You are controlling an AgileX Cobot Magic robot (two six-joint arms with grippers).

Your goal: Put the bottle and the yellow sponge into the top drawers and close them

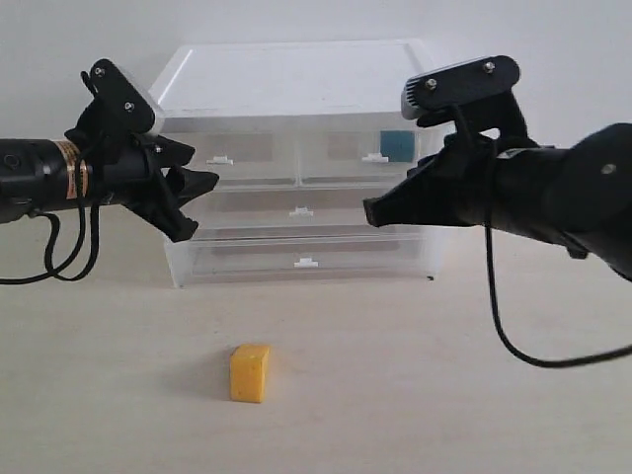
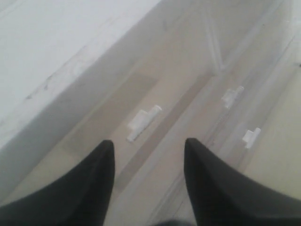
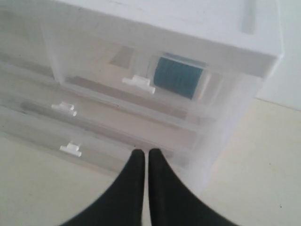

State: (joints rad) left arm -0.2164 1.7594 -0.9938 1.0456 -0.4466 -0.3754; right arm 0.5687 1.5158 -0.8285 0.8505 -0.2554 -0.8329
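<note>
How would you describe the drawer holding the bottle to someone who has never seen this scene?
Find the translucent cabinet with the white top. Its top row is two half-width drawers; take the right top drawer in the exterior view. Unlike the left top drawer and the two wider drawers below, it shows a teal-blue bottle through its front, beside its white tab handle.

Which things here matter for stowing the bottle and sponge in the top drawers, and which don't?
Job:
yellow sponge, on the table
bottle, inside the right top drawer
left top drawer

Not needed:
two wider lower drawers
</note>
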